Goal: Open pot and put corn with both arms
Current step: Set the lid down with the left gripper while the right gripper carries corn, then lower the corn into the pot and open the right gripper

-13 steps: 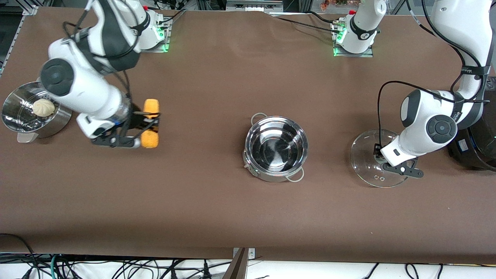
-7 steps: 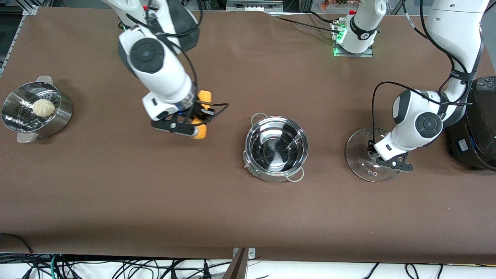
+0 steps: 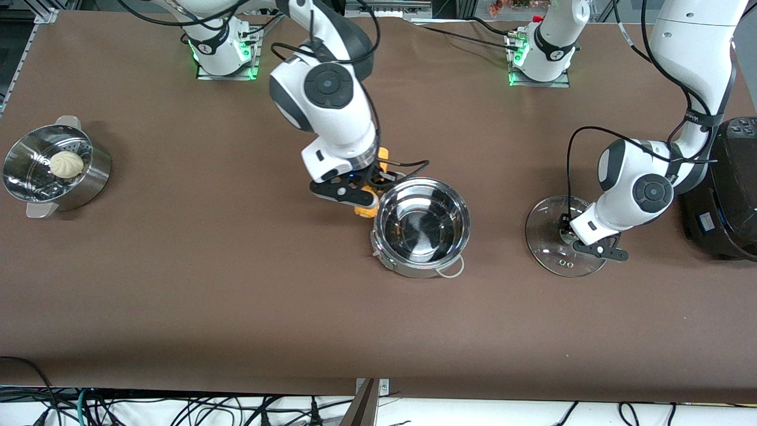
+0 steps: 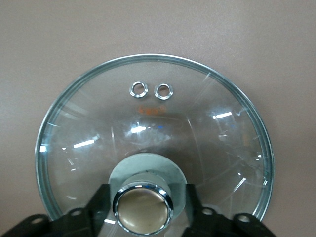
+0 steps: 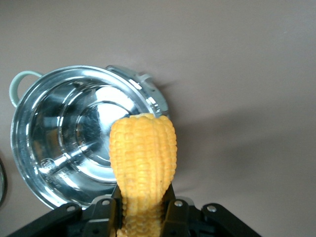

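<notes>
Stainless-steel pot point(image 3: 421, 227): stood uncovered and empty at the middle of the table point(image 3: 236, 296), taken here as the landmark; two thin wire loop handles are seen at its rim. Glass lid point(image 3: 562, 236): laid flat on the table beside the pot, toward the left arm's end, its copper-coloured knob point(image 4: 142, 210) set between the fingers of the left gripper point(image 3: 594, 244); those fingers are parted from the knob. Corn cob point(image 5: 142, 163): clenched in the right gripper point(image 3: 356, 190), carried over the pot's rim on the side toward the right arm's end, its tip pointed across the opening. Steel steamer pot point(image 3: 56, 168) with a white bun point(image 3: 66, 164): placed well apart from the pot at the right arm's end. Black rice cooker point(image 3: 727, 195): placed at the left arm's end, past the lid. Step in hand, as judged: lid removal is completed and the corn is being delivered. Next move, as judged: the cob is to be brought fully over the opening, lowered inside the rim, and released.
</notes>
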Motion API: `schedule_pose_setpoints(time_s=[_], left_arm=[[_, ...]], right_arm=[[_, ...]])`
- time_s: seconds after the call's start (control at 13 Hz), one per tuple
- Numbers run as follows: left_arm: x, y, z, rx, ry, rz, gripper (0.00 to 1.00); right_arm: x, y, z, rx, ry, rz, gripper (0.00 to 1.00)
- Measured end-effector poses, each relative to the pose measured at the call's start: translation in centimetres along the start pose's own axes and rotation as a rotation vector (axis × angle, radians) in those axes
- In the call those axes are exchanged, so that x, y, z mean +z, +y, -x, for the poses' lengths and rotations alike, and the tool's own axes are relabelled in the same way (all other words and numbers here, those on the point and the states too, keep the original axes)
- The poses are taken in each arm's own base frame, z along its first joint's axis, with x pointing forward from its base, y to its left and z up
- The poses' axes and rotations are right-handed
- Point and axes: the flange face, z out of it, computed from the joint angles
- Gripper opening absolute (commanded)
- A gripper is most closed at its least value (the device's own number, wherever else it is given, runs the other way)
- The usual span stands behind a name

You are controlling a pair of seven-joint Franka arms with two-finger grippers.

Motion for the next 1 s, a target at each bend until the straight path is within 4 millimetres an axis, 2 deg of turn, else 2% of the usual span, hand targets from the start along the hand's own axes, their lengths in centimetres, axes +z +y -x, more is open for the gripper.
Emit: schedule_pose_setpoints(time_s=[0.23, 0.38, 0.46, 0.61, 0.84, 1.0], left_arm=[[-0.5, 0.2, -0.3, 0.002, 0.012, -0.001, 1.00], [-2.5, 0.6, -0.7, 0.011, 0.026, -0.006, 1.00], [-4.5, 1.0, -1.0, 0.018, 0.030, -0.012, 1.00], [-10.0, 1.9, -1.1, 0.029, 0.034, -0.029, 1.00], [-19.6, 2.3, 0.0, -0.004, 0.002, -0.020, 1.00], [-25.0, 1.9, 0.8, -0.047, -0.018, 0.042, 1.00]], right_arm=[[2.2, -2.6, 2.2, -0.018, 0.035, -0.005, 0.12], [3.5, -4.1, 3.9, -0.005, 0.063, -0.025, 0.08], [4.1, -4.7, 4.8, 0.000, 0.073, -0.029, 0.08], [5.3, -5.4, 5.6, 0.004, 0.088, -0.032, 0.08], [6.4, -5.8, 4.6, 0.015, 0.103, -0.057, 0.08], [7.0, -6.1, 4.3, 0.016, 0.110, -0.080, 0.07]])
